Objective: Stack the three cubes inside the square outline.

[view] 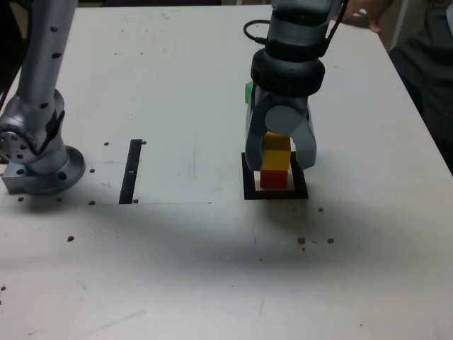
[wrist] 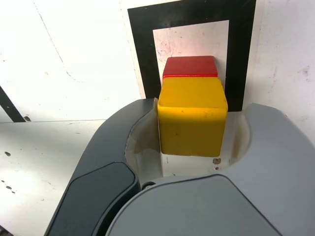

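Fingers: parted around the yellow cube (wrist: 192,118), a gap on one side
Yellow cube: on the red cube (wrist: 190,66), inside the square outline (view: 249,185)
Green cube (view: 248,93): beyond the fingers, toward the table's (view: 177,276) far edge

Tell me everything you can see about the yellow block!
The yellow cube is a small, solid block with flat faces, slightly rounded edges and smooth, painted-looking sides. It looks whole and sits upright, seemingly resting on the red cube, which peeks out past one side. The red cube is inside the black square outline. The gripper is open around the yellow cube: one jaw is very close, maybe touching, and the other leaves a gap.
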